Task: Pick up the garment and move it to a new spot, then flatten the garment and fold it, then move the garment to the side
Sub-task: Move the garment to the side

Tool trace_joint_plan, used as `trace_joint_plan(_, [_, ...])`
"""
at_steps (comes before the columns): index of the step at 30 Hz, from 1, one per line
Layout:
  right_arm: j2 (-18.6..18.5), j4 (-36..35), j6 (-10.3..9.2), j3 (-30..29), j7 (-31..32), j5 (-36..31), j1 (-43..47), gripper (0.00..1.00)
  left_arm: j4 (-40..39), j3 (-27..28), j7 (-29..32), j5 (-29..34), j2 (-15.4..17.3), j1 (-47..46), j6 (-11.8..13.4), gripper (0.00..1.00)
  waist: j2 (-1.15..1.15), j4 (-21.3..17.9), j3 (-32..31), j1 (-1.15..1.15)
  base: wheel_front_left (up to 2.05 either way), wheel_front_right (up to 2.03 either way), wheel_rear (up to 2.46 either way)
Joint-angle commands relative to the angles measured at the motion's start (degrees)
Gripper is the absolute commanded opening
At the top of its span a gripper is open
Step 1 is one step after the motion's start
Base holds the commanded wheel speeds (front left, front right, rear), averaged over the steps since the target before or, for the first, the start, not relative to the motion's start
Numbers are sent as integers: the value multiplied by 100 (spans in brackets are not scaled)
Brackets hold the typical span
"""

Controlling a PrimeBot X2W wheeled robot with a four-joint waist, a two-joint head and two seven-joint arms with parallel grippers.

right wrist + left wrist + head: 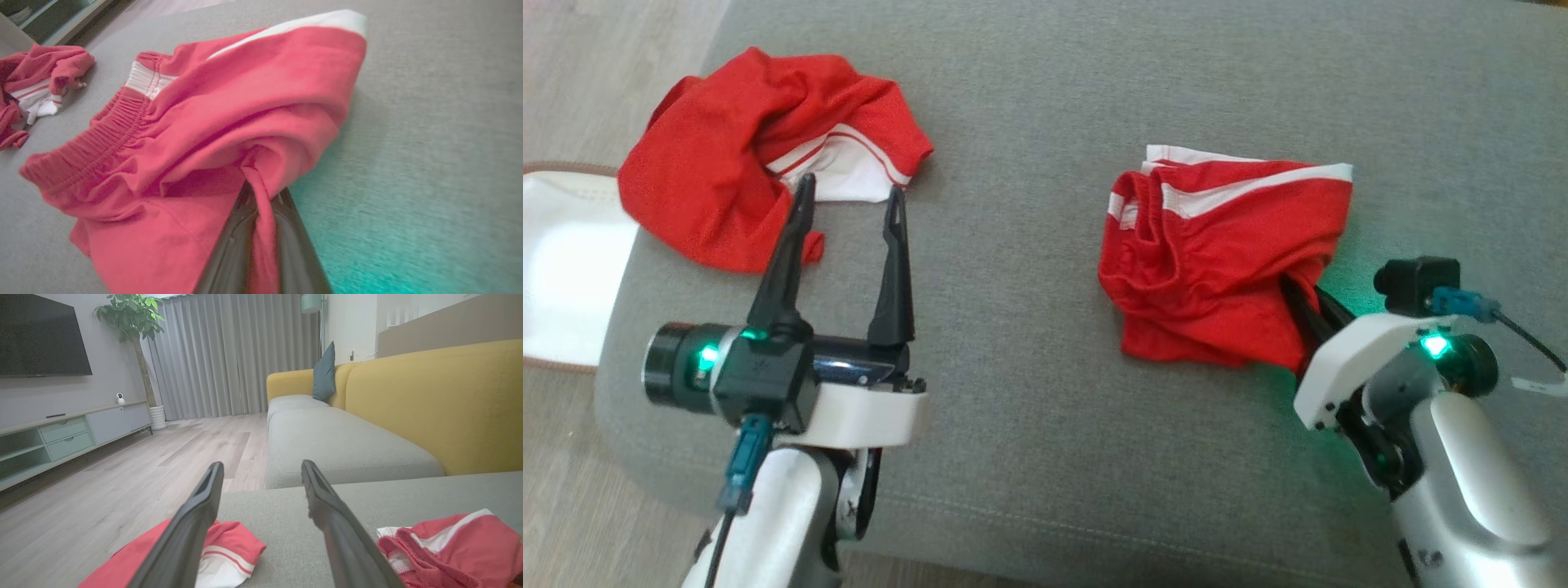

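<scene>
The garment (1217, 253), red shorts with white stripes and an elastic waistband, lies crumpled on the right of the grey cushion (1045, 457). My right gripper (1305, 306) is shut on a fold at its near right edge; in the right wrist view the red cloth (229, 122) runs between the closed fingers of this gripper (257, 194). My left gripper (849, 188) hovers open and holds nothing, its tips at the near edge of a second red and white garment (727, 163). The left wrist view shows the left gripper (262, 467) above both pieces, the shorts (449, 543) at lower right.
The cushion's left edge drops to a wooden floor (572, 73), where a white basket (564, 269) lies. Beyond, the left wrist view shows a yellow sofa (429, 400) with a grey seat, a TV cabinet (69, 433) and a potted plant (135, 318).
</scene>
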Motion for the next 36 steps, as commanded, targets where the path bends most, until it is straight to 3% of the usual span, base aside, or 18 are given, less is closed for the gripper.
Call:
trace_joint_plan(1, [-77,-256,22,143,-57,-30,48,0,-238,270,-59,66,41,-143,-11,100,0,-51,1,0,0,0,0])
trace_joint_plan(6, [-338,-474,22,281,-118,-91,223,0,-257,384,-60,123,34,-55,-118,100,0,-355,67,0,0,0,0])
trace_joint_plan(13, [-733,-528,22,856,-222,91,-157,0,-77,324,-60,122,12,-165,-465,100,0,-1285,435,0,0,0,0])
trace_joint_plan(22, [-1803,-78,22,1391,-557,247,-1262,0,-35,140,-60,307,50,-674,-793,100,0,-2364,1035,0,0,0,0])
trace_joint_plan(30, [-2872,301,22,1544,-714,338,-2166,0,-4,-52,-60,443,92,-1068,-975,100,0,-2715,1413,0,0,0,0])
trace_joint_plan(36, [-3387,376,22,1569,-645,440,-2523,0,-11,-117,-60,494,105,-1264,-1015,100,0,-2798,1626,0,0,0,0])
